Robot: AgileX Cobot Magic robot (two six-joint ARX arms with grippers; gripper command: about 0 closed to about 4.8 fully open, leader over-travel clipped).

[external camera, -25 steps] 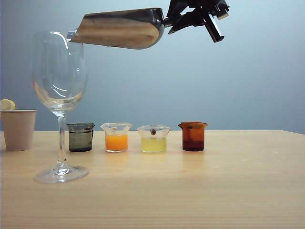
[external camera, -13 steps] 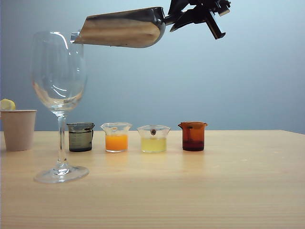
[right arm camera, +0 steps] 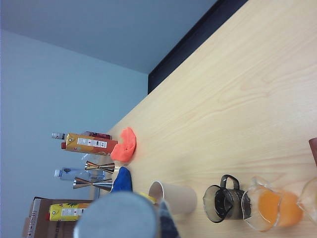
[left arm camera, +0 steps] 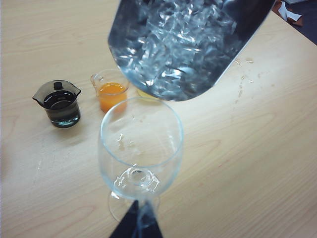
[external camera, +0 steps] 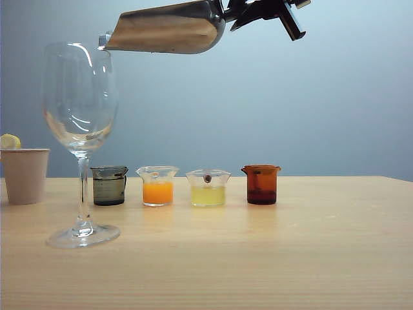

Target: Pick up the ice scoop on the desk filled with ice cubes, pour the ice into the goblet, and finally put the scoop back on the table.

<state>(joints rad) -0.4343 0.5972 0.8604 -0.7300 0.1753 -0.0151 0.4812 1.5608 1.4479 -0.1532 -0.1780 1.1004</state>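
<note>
I've got the right gripper [external camera: 261, 11] up at the top of the exterior view, jaws nearly closed, clamped on the thin handle of the ice scoop [external camera: 164, 27]. The scoop is held in the air, roughly level, mouth end pointing toward the goblet [external camera: 79, 139] and sitting just above and beside its rim, not touching it. The left wrist view looks straight into the scoop mouth [left arm camera: 185, 44]: it's packed with ice cubes [left arm camera: 173, 42], all of them in the trough. One bit of ice pokes out at the scoop's lip in the exterior view.

Left gripper: only a dark tip [left arm camera: 136, 225] shows at the edge of its own view, by the goblet's foot. It's fully shut, holding nothing.

The goblet stands upright on the desk [external camera: 258, 258], bowl empty.

Labels: in the right wrist view there's a yellow-orange carton and a bottle at the far end, with print too small to read.

Containers in a row behind the goblet: beige paper cup [external camera: 24, 174] with something pale yellow sticking out the top, smoky grey beaker [external camera: 109, 185] with dark liquid, clear beaker [external camera: 157, 186] with orange liquid, clear beaker [external camera: 208, 188] with pale yellow liquid, amber beaker [external camera: 261, 185] with dark liquid at the bottom.
</note>
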